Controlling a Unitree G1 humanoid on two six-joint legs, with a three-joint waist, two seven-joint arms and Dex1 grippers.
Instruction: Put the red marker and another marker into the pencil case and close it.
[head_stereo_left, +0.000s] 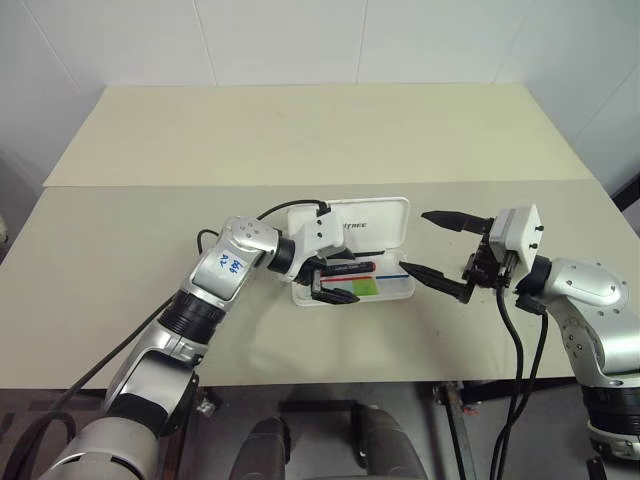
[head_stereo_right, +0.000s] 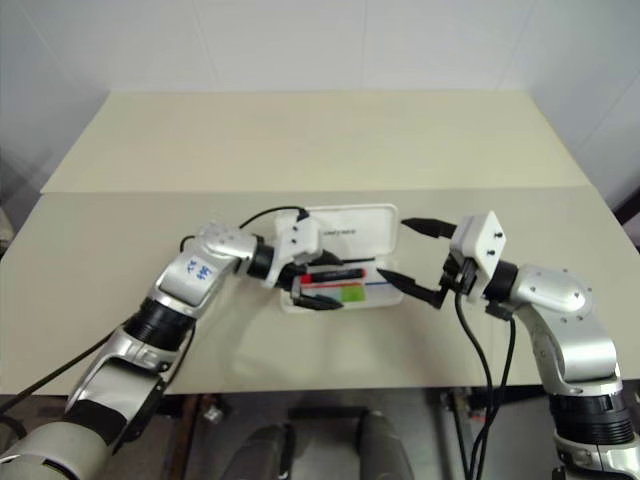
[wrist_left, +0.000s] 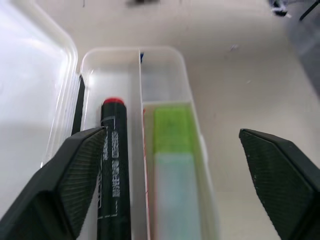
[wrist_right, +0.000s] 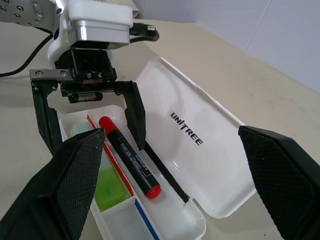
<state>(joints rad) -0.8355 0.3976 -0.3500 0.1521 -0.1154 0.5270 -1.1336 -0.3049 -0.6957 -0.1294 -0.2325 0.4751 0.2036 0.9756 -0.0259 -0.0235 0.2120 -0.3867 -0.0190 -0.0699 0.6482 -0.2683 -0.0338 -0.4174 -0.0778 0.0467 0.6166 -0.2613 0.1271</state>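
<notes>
Both markers lie in the pencil case (head_stereo_left: 400, 290): the red marker (wrist_right: 129, 155) beside the green highlighter (wrist_left: 172, 150). The left tool (head_stereo_left: 335, 282) hovers over them, wide open and empty. The lid (head_stereo_left: 375, 225) lies flat on the far side, long axis left-right; the right tool (head_stereo_left: 432, 245), open and empty, waits nearer its right end.

We see the pencil case (head_stereo_left: 385, 222) open on the table (head_stereo_left: 300, 130), lid behind tray. In tray: red marker (wrist_right: 131, 157) in the rear compartment, highlighter (wrist_right: 107, 186) in front, divider btwn.
</notes>
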